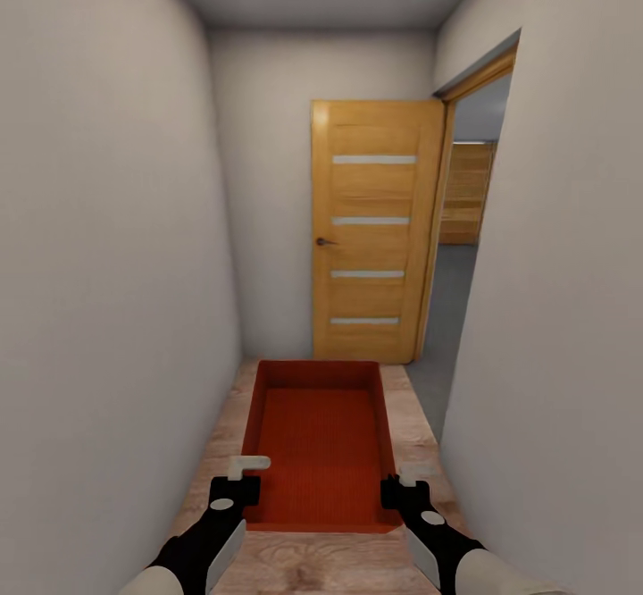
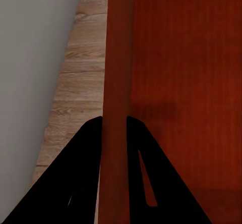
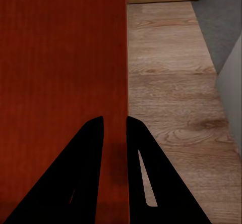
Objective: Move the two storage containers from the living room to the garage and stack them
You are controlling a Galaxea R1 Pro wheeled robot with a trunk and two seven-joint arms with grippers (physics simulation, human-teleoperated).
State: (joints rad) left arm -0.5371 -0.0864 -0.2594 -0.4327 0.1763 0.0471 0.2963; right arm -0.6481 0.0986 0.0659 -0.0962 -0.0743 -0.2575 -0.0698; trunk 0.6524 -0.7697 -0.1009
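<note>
Currently carrying one storage container (image 1: pixel 317 439) down the corridor toward the open wooden door (image 1: pixel 375 229); left gripper (image 1: pixel 234 481) and right gripper (image 1: pixel 399 486) are each pinching a side wall, keeping it level.

The head camera is looking forward and down a narrow corridor toward a wooden door (image 1: pixel 377 229), while each wrist camera is looking closely along its fingers at one side wall of the red-orange container (image 1: pixel 314 439), all three sharing it and the plank floor (image 1: pixel 406 416).
</note>
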